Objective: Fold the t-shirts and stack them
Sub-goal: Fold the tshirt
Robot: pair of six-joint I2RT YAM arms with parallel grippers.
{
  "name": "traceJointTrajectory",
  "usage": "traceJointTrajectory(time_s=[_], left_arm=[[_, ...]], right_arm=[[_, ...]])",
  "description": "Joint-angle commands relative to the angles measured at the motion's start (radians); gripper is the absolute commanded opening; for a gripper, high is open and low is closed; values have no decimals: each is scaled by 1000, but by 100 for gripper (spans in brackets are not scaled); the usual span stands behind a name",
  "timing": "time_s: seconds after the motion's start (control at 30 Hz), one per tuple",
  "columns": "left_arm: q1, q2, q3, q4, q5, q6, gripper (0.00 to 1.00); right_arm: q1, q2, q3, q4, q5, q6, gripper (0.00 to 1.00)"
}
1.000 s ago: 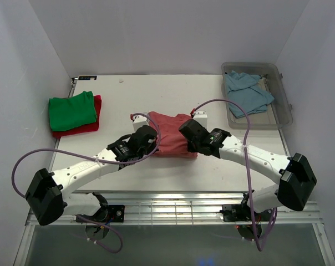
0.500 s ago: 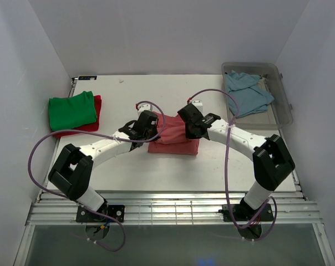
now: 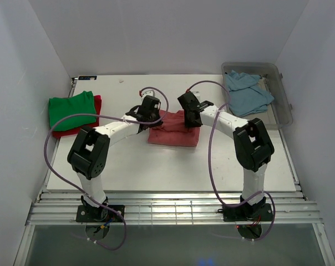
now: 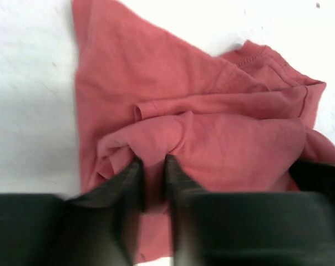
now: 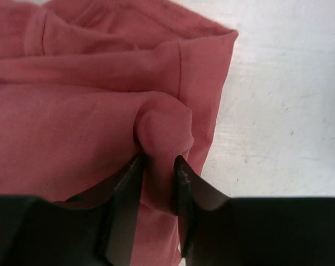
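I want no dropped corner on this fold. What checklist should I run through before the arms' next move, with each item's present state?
1. The left end effector pinches the salmon-pink shirt: ok.
2. The right end effector pinches the same shirt: ok.
3. Cloth smooth between the two grips: ok, bunched only at the fingers.
4. The green shirt folded on the red shirt, apart from the arms: ok.
5. The light blue shirt folded: not ok, crumpled in the clear bin.
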Motion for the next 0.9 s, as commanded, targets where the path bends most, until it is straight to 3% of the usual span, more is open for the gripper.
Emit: traceJointTrajectory(time_s=[0.0, 0.17, 0.27, 0.33, 0.4, 0.43, 0.47, 0.67, 0.87], left_arm=[[5, -43, 111, 4, -113, 29, 40], [7, -132, 162, -16, -265, 71, 53], [4, -210, 110, -9, -273, 34, 54], [-16, -269, 22, 42, -242, 11, 53], [-47, -299, -41, 115, -218, 2, 40], [-80, -310, -96, 135, -187, 2, 20], [-102, -320, -121, 148, -175, -10, 0], [-188, -270, -250, 246, -58, -64, 0], [-199, -193, -261, 303, -29, -76, 0]], right_arm=[[-23, -11, 147, 33, 60, -66, 39], [-23, -129, 190, 48, 141, -123, 58], [-25, -220, 115, 87, 129, -114, 60], [-25, -267, 11, 145, 42, -106, 59], [-23, -327, -55, 176, -38, -83, 47], [-23, -341, -110, 188, -114, -72, 25], [-22, -364, -135, 197, -150, -63, 11], [-19, -393, -294, 277, -362, -17, 8], [-13, -337, -305, 291, -463, 9, 8]])
